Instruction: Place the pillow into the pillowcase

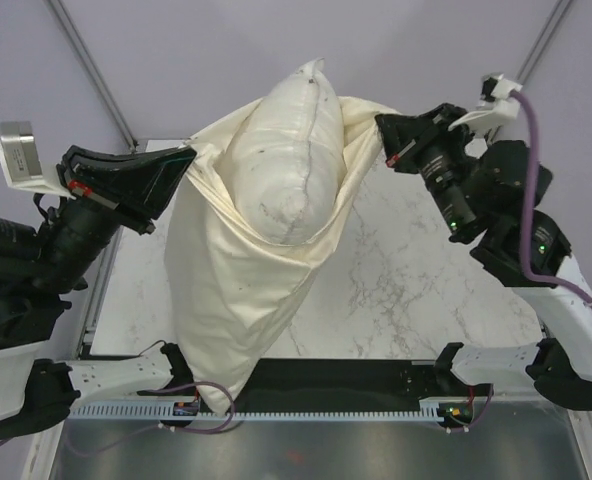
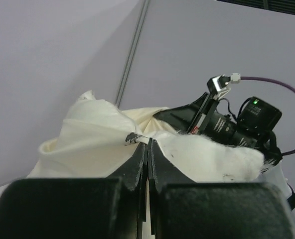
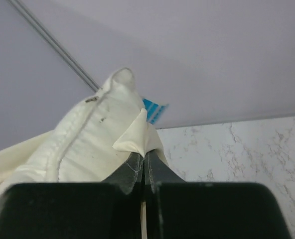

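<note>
The left jaws are clamped flat on a pinch of the pillowcase (image 1: 226,290) rim, raised well above the bench (image 1: 406,290). In the left wrist view the cream cloth bunches right at their tips and spreads away beyond them.

Between the two sets of jaws stands the pillow (image 1: 288,150), upright and a little tilted. Its lower part sits down inside the case, and its upper part, with a seam running along it, pokes out above the rim. Below the jaws the case hangs as a long sack. Its bottom corner reaches the near edge of the bench, though I cannot tell whether it rests there.

The right jaws are likewise closed tight on a fold of the rim at the opposite side, with the pillow just to their left. A blue tag (image 3: 152,110) peeks out beyond that fold.

Gripping the rim at two opposite points, high up, seems meant to spread the mouth and let the pillow's own weight carry it down. By my reading the pillow is partly in, and the top corner has yet to clear the rim. The front edge sags in a V across the pillow, so a lift or a shake looks needed. Each hold is only a thin pinch of limp cloth, which could slip under the load.
</note>
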You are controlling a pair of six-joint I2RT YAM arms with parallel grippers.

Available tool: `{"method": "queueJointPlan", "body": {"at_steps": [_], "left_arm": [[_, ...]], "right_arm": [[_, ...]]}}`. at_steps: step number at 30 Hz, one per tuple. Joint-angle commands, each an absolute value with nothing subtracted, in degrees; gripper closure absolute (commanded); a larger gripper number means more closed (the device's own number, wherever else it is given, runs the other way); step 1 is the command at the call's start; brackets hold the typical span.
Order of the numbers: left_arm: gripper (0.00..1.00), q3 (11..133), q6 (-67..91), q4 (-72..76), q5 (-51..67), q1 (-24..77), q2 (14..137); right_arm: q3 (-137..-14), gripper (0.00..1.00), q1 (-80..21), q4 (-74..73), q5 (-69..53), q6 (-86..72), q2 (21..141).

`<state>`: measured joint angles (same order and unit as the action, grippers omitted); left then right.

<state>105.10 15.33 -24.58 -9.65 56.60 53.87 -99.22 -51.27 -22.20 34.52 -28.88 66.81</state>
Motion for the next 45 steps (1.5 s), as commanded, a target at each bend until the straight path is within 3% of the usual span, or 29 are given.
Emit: {"method": "queueJointPlan", "body": {"at_steps": [1,4,7,11,14,20,27,36,42,43,45], "left_arm": [[0.98,97.23,15.54,-10.64,-11.43,56.51,53.08],[0.98,93.87,17.48,-9.58,-9.14,56.51,56.32],[0.98,98.68,17.67,-9.92,-7.04,56.51,59.75],[0.98,119.55,16.18,-16.51,-5.54,56.6,68.44],[0.98,126.8,13.89,-19.07,-7.55,56.51,68.56],[0.98,122.36,5.73,-19.25,-18.97,56.51,58.99],[0.98,116.81,3.25,-19.25,-25.83,56.51,53.26],[0.98,113.82,7.38,-18.55,-21.54,56.51,61.86],[0.98,126.88,10.89,-21.78,-14.43,56.51,79.23],[0.98,133.96,11.59,-23.45,-12.06,56.51,81.19],[0.98,137.63,13.18,-26.19,-10.47,56.51,82.88]], "right_arm": [[-116.6,1.0,-50.1,-19.16,38.76,-23.56,65.47],[-122.86,1.0,-50.1,-19.77,38.76,-22.68,65.66],[-121.65,1.0,-50.1,-20.04,41.21,-21.8,64.08],[-113.67,1.0,-50.1,-20.04,44.3,-21.71,62.84],[-106.21,1.0,-50.18,-19.69,42.29,-26.0,62.4],[-98.96,1.0,-50.19,-16.79,33.94,-32.68,66.79],[-110.64,1.0,-50.1,-17.93,26.8,-32.96,75.32],[-115.22,1.0,-48.34,-19.51,42.61,-25.84,72.16],[-128.29,1.0,-43.59,-19.51,43.07,-17.24,77.67],[-138.33,1.0,-43.51,-22.73,42.02,-17.05,79.35],[-146.13,1.0,-43.51,-24.69,33.7,-19.76,82.69]]}}
